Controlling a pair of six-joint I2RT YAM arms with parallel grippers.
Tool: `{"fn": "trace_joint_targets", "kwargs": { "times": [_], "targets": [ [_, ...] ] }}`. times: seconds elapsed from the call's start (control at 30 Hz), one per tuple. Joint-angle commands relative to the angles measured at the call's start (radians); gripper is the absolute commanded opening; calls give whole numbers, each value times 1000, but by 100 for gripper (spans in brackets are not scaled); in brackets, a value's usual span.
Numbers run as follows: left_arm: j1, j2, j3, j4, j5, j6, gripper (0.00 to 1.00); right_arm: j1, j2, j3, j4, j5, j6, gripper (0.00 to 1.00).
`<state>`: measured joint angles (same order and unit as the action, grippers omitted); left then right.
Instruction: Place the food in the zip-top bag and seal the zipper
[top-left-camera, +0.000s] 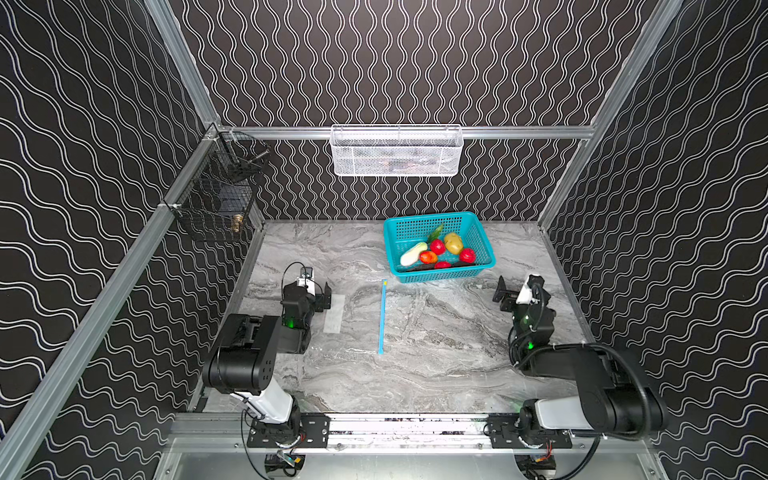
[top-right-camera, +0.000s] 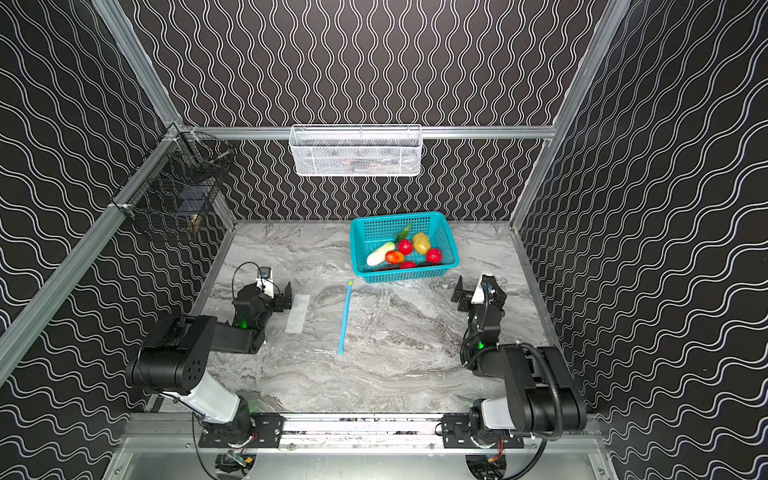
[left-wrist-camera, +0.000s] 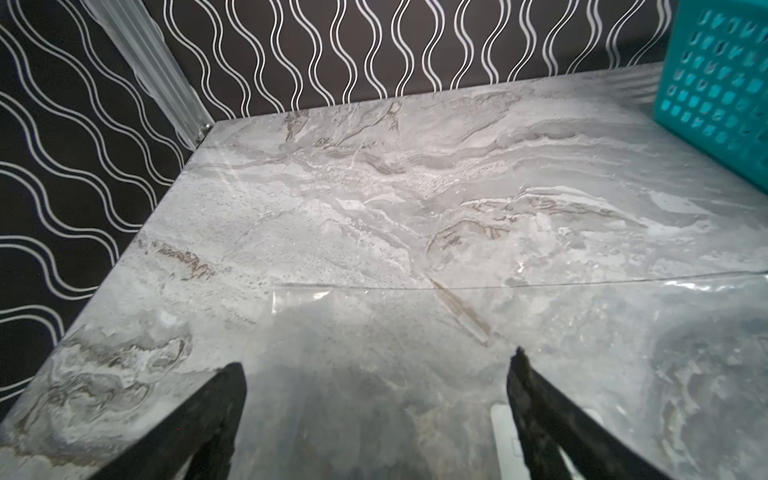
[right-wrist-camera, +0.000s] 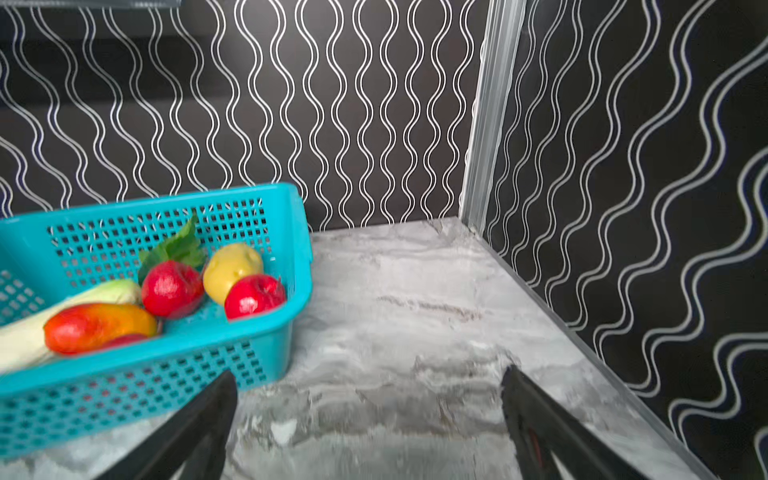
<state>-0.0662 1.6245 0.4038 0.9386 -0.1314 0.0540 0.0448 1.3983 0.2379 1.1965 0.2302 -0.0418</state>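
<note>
The food (top-left-camera: 437, 247) lies in a teal basket (top-left-camera: 430, 217) at the back right of the marble table: red round ones, a yellow-brown potato (right-wrist-camera: 232, 266), a white-green long one (right-wrist-camera: 112, 291), an orange-red piece and a green leaf. The clear zip-top bag (top-left-camera: 359, 320) lies flat mid-table and holds no food. Its light blue zipper (top-left-camera: 382, 318) runs along the right edge, the yellow slider (top-left-camera: 385, 283) at the far end. My left gripper (top-left-camera: 326, 296) hovers open over the bag's left edge (left-wrist-camera: 457, 286). My right gripper (top-left-camera: 500, 293) is open right of the basket, holding nothing.
A white mesh basket (top-left-camera: 397, 151) hangs on the back rail. A black wire basket (top-left-camera: 216, 199) hangs on the left frame. Patterned walls close in three sides. Both arm bases sit on the front rail (top-left-camera: 395, 428).
</note>
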Motion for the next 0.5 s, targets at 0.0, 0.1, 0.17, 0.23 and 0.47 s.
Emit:
{"fn": "trace_joint_targets", "kwargs": {
  "times": [0.0, 0.1, 0.17, 0.23, 0.47],
  "targets": [
    [-1, -15, 35, -69, -59, -20, 99, 4, -5, 29, -124, 14, -12, 99],
    [-1, -14, 138, -263, -125, -50, 99, 9, -18, 10, -93, 29, -15, 99],
    [-1, -5, 182, -346, -129, -56, 99, 13, -38, -1, -87, 32, -17, 99],
    [-1, -4, 180, -346, -128, -59, 99, 15, -66, -4, -106, 41, -17, 99],
    [-2, -12, 292, -575, -101, -90, 99, 17, -156, 68, -302, 71, 65, 99]
  ]
}}
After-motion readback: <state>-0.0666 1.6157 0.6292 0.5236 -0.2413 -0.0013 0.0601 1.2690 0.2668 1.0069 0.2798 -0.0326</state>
